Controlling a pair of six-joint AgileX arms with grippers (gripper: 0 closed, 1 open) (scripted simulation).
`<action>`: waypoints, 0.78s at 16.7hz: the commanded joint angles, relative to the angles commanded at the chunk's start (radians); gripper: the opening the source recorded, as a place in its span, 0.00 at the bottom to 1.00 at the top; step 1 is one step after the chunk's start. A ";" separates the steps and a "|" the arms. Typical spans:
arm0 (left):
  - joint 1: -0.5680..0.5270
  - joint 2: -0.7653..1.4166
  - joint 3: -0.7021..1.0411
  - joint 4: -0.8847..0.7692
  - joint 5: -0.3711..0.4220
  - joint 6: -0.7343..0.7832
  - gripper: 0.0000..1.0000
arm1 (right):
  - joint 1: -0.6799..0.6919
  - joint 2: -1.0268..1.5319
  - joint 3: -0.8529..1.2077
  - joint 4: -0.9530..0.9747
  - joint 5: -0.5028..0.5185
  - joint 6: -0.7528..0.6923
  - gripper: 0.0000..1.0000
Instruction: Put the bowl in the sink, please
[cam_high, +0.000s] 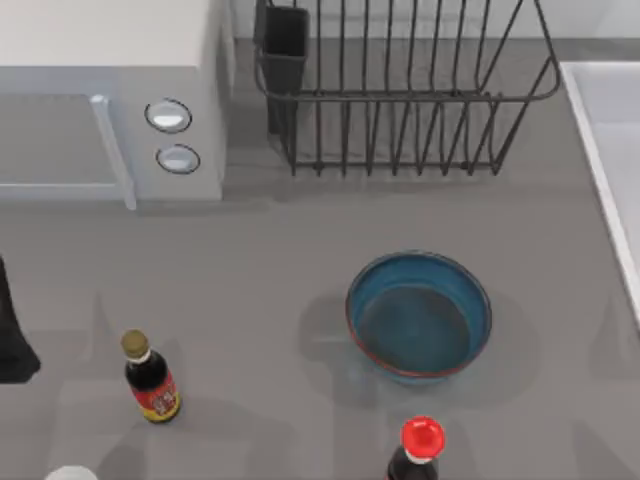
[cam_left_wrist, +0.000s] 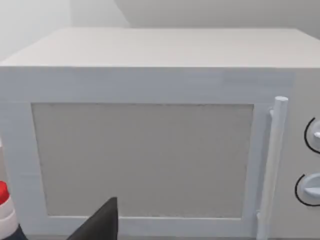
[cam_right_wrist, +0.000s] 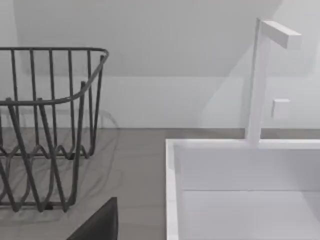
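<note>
The blue bowl (cam_high: 420, 316) with its thin reddish-brown rim sits upright on the grey table, right of centre and in front of the dish rack. Nothing lies in it. The pale sink (cam_high: 606, 150) runs along the table's right edge; in the right wrist view its raised rim (cam_right_wrist: 172, 190) and a white tap (cam_right_wrist: 257, 80) stand close ahead. My left arm (cam_high: 12, 335) is a dark shape at the table's left edge, far from the bowl. A dark part of the left gripper (cam_left_wrist: 100, 224) faces the microwave. A dark part of the right gripper (cam_right_wrist: 100, 224) hangs between rack and sink.
A white microwave (cam_high: 110, 110) fills the back left. A black wire dish rack (cam_high: 400, 90) stands at the back centre. A dark sauce bottle (cam_high: 151, 378) stands front left, a red-capped bottle (cam_high: 420, 450) just in front of the bowl, and a white cap (cam_high: 70, 473) at the front edge.
</note>
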 joint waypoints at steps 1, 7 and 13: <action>0.000 0.000 0.000 0.000 0.000 0.000 1.00 | 0.000 0.000 0.000 0.000 0.000 0.000 1.00; 0.000 0.000 0.000 0.000 0.000 0.000 1.00 | 0.056 0.156 0.155 -0.127 -0.002 0.057 1.00; 0.000 0.000 0.000 0.000 0.000 0.000 1.00 | 0.196 0.683 0.596 -0.473 0.001 0.204 1.00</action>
